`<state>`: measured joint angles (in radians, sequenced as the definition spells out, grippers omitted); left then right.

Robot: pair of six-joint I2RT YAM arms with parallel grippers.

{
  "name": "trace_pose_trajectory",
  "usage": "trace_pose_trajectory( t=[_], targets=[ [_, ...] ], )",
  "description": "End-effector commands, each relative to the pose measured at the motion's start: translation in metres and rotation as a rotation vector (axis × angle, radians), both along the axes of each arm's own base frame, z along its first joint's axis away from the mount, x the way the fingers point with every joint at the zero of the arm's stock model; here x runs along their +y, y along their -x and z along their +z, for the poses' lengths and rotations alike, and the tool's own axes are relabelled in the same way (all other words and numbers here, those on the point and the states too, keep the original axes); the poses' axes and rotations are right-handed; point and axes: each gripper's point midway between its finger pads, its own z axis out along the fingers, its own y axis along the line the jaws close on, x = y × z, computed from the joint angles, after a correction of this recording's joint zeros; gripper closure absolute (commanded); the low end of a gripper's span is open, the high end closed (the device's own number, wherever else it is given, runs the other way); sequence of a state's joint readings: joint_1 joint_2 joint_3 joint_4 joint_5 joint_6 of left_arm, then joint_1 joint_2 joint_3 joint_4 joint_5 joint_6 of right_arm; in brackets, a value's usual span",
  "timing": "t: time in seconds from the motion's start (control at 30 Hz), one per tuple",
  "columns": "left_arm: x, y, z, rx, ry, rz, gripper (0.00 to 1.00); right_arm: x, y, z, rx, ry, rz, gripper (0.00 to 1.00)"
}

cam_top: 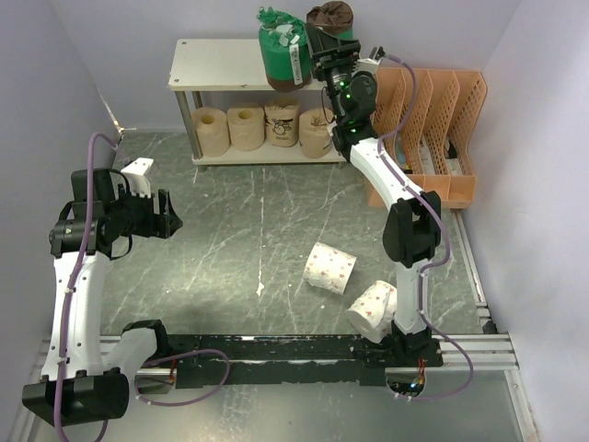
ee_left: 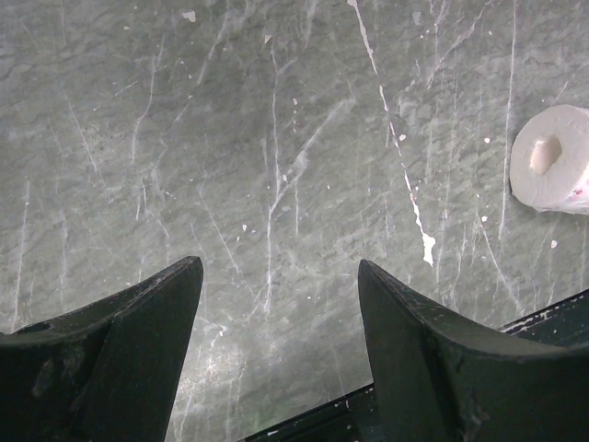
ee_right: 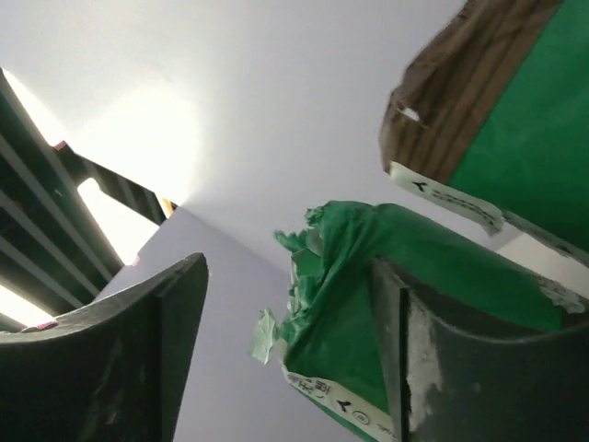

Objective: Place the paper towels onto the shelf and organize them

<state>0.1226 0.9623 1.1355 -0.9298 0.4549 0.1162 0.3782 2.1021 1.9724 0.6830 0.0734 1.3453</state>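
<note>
The shelf (cam_top: 216,64) stands at the back. Four tan paper towel rolls (cam_top: 247,126) line its lower board. Two green-wrapped rolls stand on the top board: one with a torn green top (cam_top: 279,53) and one with a brown top (cam_top: 330,16). My right gripper (cam_top: 325,51) is open just in front of and between them; in the right wrist view (ee_right: 290,276) the torn-top roll (ee_right: 359,295) shows beyond my right finger and the brown-top roll (ee_right: 497,92) is at the upper right. Two white pink-dotted rolls (cam_top: 329,267) (cam_top: 373,309) lie on the table. My left gripper (cam_top: 170,221) (ee_left: 276,276) is open and empty above bare table.
An orange perforated file organizer (cam_top: 433,129) stands right of the shelf, beside my right arm. A black rail (cam_top: 304,350) runs along the near edge. One dotted roll (ee_left: 552,158) lies at the right edge of the left wrist view. White walls close in the sides.
</note>
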Motion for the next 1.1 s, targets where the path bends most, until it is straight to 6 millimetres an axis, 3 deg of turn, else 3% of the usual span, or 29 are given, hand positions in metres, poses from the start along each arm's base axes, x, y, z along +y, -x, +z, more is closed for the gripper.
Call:
trace_pose_trajectory(
  t=[0.0, 0.17, 0.23, 0.37, 0.47, 0.63, 0.73, 0.83, 0.9, 0.97, 1.07],
  targets=[
    [0.0, -0.003, 0.005, -0.03, 0.009, -0.008, 0.21, 0.004, 0.003, 0.016, -0.066, 0.09, -0.062, 0.2],
    [0.0, -0.003, 0.005, -0.032, 0.008, -0.006, 0.21, 0.006, 0.007, 0.021, -0.077, 0.153, -0.074, 0.01],
    [0.0, -0.003, 0.006, -0.034, 0.005, -0.004, 0.21, 0.005, 0.02, 0.028, -0.09, 0.191, -0.08, 0.0],
    [0.001, -0.002, 0.008, -0.043, 0.003, 0.001, 0.2, 0.006, 0.088, 0.044, -0.095, 0.403, -0.236, 0.0],
    [-0.001, -0.001, 0.008, -0.045, 0.006, -0.007, 0.2, -0.006, 0.14, 0.024, 0.019, 0.622, -0.467, 0.0],
    [-0.004, 0.0, 0.009, -0.047, 0.017, -0.033, 0.19, -0.033, 0.221, -0.06, 0.236, 0.919, -0.567, 0.0],
    [-0.005, 0.0, 0.01, -0.053, 0.016, -0.035, 0.19, -0.034, 0.266, -0.135, 0.373, 1.059, -0.483, 0.0],
    [-0.006, 0.001, 0.01, -0.054, 0.019, -0.039, 0.19, -0.049, 0.301, -0.211, 0.566, 1.157, -0.46, 0.0],
    [-0.006, 0.0, 0.009, -0.05, 0.022, -0.043, 0.2, -0.059, 0.32, -0.248, 0.651, 1.213, -0.443, 0.0],
    [-0.006, 0.0, 0.009, -0.047, 0.023, -0.045, 0.2, -0.058, 0.331, -0.272, 0.679, 1.276, -0.415, 0.0],
    [-0.006, -0.001, 0.008, -0.043, 0.025, -0.047, 0.2, -0.037, 0.338, -0.303, 0.684, 1.439, -0.296, 0.0]
  ],
)
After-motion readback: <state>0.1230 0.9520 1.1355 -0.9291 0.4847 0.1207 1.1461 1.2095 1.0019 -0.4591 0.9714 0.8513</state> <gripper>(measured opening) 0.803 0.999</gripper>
